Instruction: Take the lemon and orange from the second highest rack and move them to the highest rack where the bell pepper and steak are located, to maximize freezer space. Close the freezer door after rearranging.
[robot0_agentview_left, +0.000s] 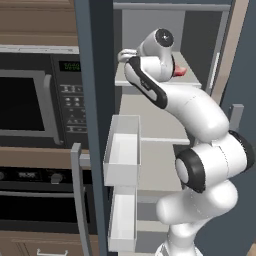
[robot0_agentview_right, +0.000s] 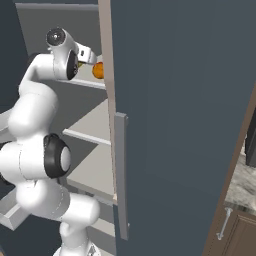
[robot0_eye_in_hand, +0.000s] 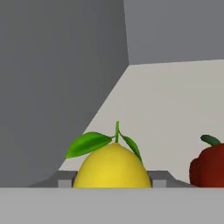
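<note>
In the hand view the yellow lemon, with its green leaves, sits between the two grey fingertips of my gripper, which is shut on it. The dark red bell pepper stands just to its right on the pale rack. My arm reaches deep into the open freezer at the upper rack. The pinkish steak pokes out behind the wrist there. The orange rests on that same rack, close beside my hand.
The freezer door stands open on the left, its white bins close to my elbow. A black microwave and an oven are left of it. A tall slate-blue panel with a grey handle bounds the right side.
</note>
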